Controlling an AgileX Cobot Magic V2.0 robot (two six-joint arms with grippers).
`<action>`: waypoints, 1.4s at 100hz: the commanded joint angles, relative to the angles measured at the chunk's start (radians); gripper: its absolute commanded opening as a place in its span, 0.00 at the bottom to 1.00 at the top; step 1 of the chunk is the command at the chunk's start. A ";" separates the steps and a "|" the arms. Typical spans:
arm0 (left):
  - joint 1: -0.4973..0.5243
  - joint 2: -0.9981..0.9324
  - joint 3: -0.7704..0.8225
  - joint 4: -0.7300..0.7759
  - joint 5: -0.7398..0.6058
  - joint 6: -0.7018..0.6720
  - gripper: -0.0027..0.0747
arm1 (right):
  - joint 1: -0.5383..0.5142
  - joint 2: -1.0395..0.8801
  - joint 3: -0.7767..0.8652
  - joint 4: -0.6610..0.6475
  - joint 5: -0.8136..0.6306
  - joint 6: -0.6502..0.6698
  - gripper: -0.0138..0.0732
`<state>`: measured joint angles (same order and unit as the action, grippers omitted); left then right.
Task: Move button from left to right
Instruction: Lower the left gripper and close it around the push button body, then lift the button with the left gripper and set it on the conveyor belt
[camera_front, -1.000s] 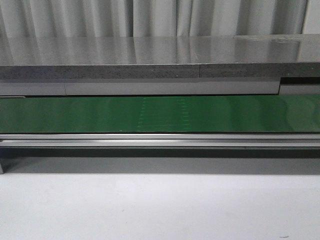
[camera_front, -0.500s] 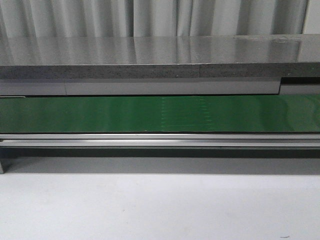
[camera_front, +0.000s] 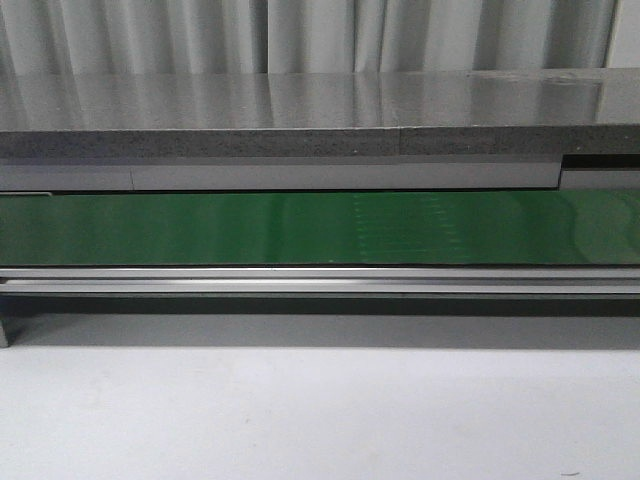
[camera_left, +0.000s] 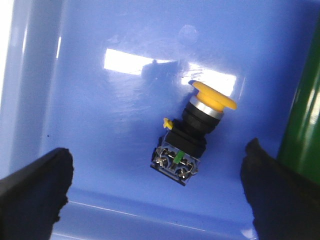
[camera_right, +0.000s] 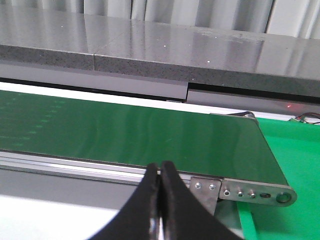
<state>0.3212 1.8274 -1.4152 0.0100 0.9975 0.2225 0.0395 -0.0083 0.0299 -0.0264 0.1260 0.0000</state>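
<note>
The button (camera_left: 192, 132) lies on its side in a blue bin (camera_left: 100, 115), its yellow cap (camera_left: 215, 96) tipped away from its dark body with metal terminals. My left gripper (camera_left: 155, 192) is open wide above it, one black finger (camera_left: 35, 192) on each side, touching nothing. My right gripper (camera_right: 160, 172) is shut and empty, its fingertips pressed together in front of the green conveyor belt (camera_right: 150, 135). Neither gripper nor the button shows in the front view.
The green conveyor belt (camera_front: 320, 228) runs across the front view with a metal rail (camera_front: 320, 280) in front and a grey stone counter (camera_front: 300, 110) behind. Its end roller bracket (camera_right: 255, 190) and a green surface (camera_right: 300, 160) lie beside my right gripper.
A faint pattern on the green belt has shifted to the right across the front view. My left gripper has moved lower and sideways, and turned a little.
</note>
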 joint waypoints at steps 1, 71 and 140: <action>0.002 -0.028 -0.031 -0.032 -0.015 0.018 0.87 | 0.001 -0.017 0.000 -0.007 -0.083 -0.007 0.08; -0.027 0.081 -0.029 -0.039 -0.039 0.027 0.87 | 0.001 -0.017 0.000 -0.007 -0.083 -0.007 0.08; -0.040 0.166 -0.029 -0.029 -0.060 0.027 0.47 | 0.001 -0.017 0.000 -0.007 -0.083 -0.007 0.08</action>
<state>0.2852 2.0374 -1.4168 -0.0078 0.9426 0.2505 0.0395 -0.0083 0.0299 -0.0264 0.1260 0.0000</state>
